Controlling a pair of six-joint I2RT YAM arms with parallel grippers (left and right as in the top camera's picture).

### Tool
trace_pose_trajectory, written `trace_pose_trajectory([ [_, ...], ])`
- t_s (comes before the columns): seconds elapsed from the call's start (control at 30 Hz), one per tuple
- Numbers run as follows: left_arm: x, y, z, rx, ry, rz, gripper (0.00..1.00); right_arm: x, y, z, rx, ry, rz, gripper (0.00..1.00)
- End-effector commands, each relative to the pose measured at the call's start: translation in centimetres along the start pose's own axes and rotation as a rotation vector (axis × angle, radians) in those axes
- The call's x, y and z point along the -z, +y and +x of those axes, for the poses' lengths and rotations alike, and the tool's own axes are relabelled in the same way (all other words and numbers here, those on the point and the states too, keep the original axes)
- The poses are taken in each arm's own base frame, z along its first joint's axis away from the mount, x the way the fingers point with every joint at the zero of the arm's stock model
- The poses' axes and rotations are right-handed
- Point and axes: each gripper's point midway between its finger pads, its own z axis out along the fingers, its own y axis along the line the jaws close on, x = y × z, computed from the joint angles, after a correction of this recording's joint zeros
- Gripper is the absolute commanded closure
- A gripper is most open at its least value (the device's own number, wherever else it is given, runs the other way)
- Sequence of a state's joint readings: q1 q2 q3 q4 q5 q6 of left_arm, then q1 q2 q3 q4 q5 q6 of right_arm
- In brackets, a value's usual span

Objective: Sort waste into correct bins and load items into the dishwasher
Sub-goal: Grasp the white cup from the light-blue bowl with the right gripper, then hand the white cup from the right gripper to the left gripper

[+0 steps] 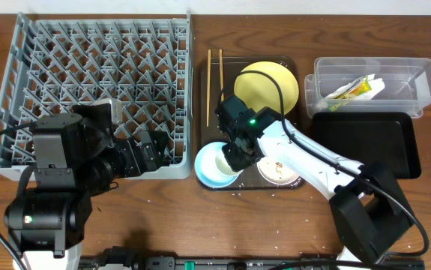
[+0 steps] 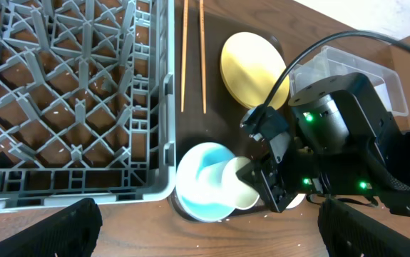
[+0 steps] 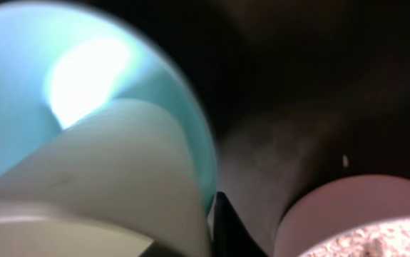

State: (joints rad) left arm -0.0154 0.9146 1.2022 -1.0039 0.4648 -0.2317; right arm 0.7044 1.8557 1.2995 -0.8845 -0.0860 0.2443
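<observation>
Loading dishes: right gripper [image 2: 259, 188] jaws clenched cup [image 2: 234, 184] over blue bowl [image 2: 196, 194]; next move probably needed a lift to rack [image 1: 88, 67]. Left gripper [image 1: 157, 152] jaws hung released.

White-and-black arms [image 1: 305, 161], green LEDs [image 1: 252, 120], black cables [image 1: 279, 82]

Dish rack [image 1: 95, 82]: grey moulded plastic, matt. Table [image 1: 200, 229]: brown wood grain, low sheen. Chopsticks [image 1: 214, 75]: pale bare wood. Yellow plate [image 1: 267, 84]: smooth, faint gloss. Light blue bowl [image 2: 197, 178]: smooth, glossy, bright highlight inside. White cup [image 2: 239, 184]: smooth, matt. Tub [image 1: 414, 71], far right: clear shiny plastic. Black tray [image 1: 372, 146]: matt plastic. Snack wrapper [image 1: 350, 90]: shiny film. Food scraps [image 3: 376, 239]: grainy, rough.
</observation>
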Motion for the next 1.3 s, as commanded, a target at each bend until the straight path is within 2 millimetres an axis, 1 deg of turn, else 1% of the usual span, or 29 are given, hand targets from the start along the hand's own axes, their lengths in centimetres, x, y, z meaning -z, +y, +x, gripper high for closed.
trace_pose_trajectory([
  [0.0,0.5,-0.4,-0.5,-0.02,-0.017,0.003,0.02,1.5,0.7,-0.6,-0.013,-0.036,-0.047,0.99],
  [0.07,0.5,-0.4,-0.5,-0.02,-0.018,0.003,0.02,2.9,0.3,-1.0,-0.022,-0.073,-0.054,0.99],
  [0.13,0.5,-0.4,-0.5,-0.02,-0.018,0.003,0.02,4.8,-0.3,-1.5,-0.039,-0.125,-0.062,0.99],
  [0.23,0.5,-0.4,-0.5,-0.019,-0.018,0.004,0.02,8.1,-1.5,-2.2,-0.072,-0.217,-0.081,0.99],
  [0.3,0.5,-0.6,-0.6,0.0,-0.021,0.015,0.02,10.5,-1.9,-2.6,-0.062,-0.279,-0.127,0.99],
  [0.33,0.5,-1.4,-0.7,0.0,-0.022,0.062,0.02,12.5,-2.2,-2.7,-0.052,-0.334,-0.177,0.99],
  [0.43,0.8,-3.5,-1.1,-0.015,-0.028,0.178,0.02,15.8,-2.1,-3.0,-0.004,-0.422,-0.304,0.99],
  [0.53,1.5,-6.2,-1.8,-0.013,-0.037,0.328,0.02,19.6,-1.0,-3.3,0.078,-0.529,-0.505,0.99],
  [0.6,2.1,-8.1,-2.3,-0.012,-0.036,0.436,0.02,22.6,0.2,-3.3,0.164,-0.609,-0.679,0.99],
  [0.7,2.9,-10.3,-2.9,-0.01,-0.02,0.574,0.02,27.3,2.2,-2.6,0.32,-0.708,-0.949,0.99],
  [0.73,3.2,-11.0,-3.0,-0.006,-0.007,0.619,0.02,28.7,2.9,-2.1,0.381,-0.734,-1.025,0.99],
  [0.77,3.4,-11.5,-3.1,-0.008,0.005,0.656,0.02,29.7,3.4,-1.7,0.433,-0.753,-1.075,0.99],
  [0.87,4.0,-12.8,-3.1,-0.014,0.054,0.761,0.02,31.2,4.5,-1.1,0.511,-0.765,-1.154,0.99],
  [1.0,4.2,-13.5,-2.4,-0.003,0.132,0.842,0.0,31.8,5.6,-1.3,0.556,-0.775,-1.164,0.99],
  [1.03,4.4,-13.7,-2.2,-0.004,0.156,0.872,0.03,31.9,6.0,-1.5,0.569,-0.783,-1.156,0.99],
  [1.13,5.0,-14.2,-1.7,-0.011,0.205,0.939,0.05,31.9,6.7,-2.3,0.559,-0.797,-1.124,0.99],
  [1.17,5.2,-14.4,-1.6,-0.017,0.213,0.954,0.09,31.9,6.9,-2.5,0.553,-0.803,-1.113,0.99],
  [1.27,5.6,-14.6,-1.3,-0.032,0.221,0.979,0.11,31.8,7.6,-3.2,0.542,-0.818,-1.082,0.99],
])
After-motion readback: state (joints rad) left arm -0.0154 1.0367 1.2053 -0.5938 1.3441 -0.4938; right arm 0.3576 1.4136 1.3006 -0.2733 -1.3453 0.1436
